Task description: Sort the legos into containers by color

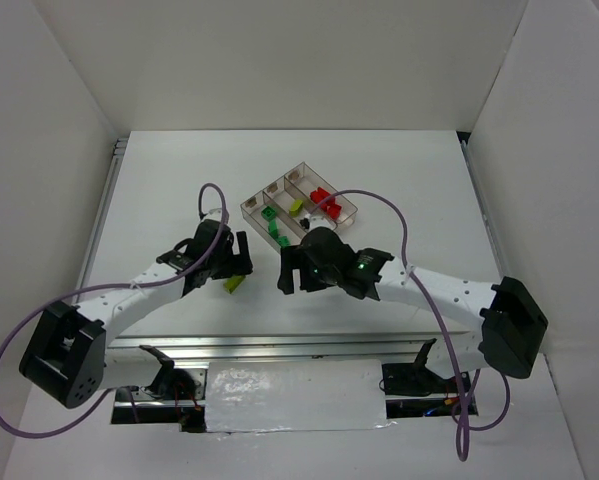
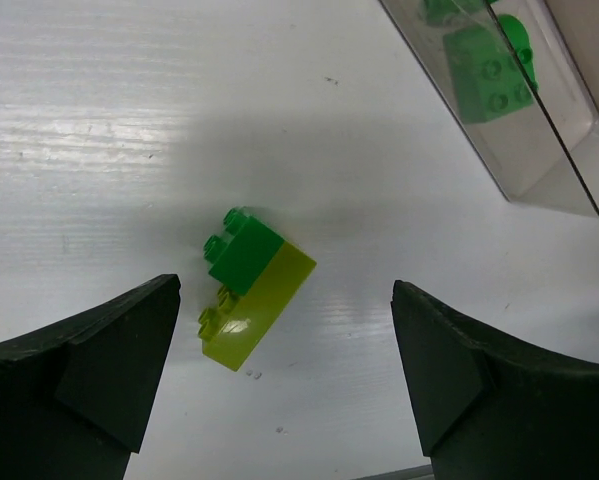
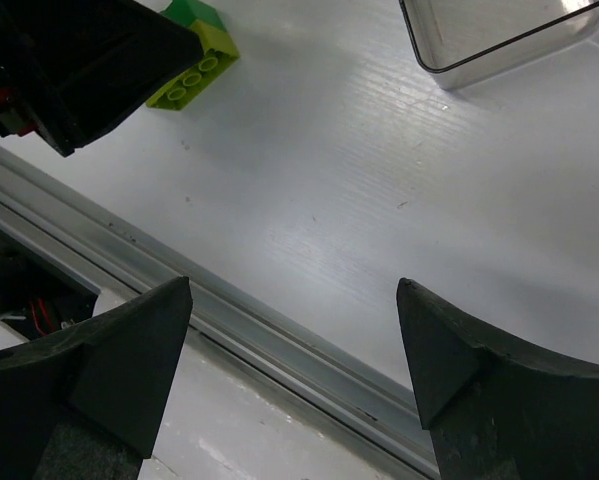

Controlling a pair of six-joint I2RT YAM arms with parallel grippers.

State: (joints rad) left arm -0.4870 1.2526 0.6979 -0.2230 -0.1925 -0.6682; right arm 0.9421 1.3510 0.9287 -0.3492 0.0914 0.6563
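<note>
Legos [image 2: 249,300], green atop yellow-green, lie untouched between the jaws of the open left pincer [image 2: 284,285].

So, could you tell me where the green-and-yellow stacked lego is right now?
The stacked lego lies on the table between the fingers of the open left gripper, outside the tray, nearer the arms.

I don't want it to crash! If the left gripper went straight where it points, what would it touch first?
Probably the stuck-together green and yellow-green bricks on the table, right before the left gripper.
</note>
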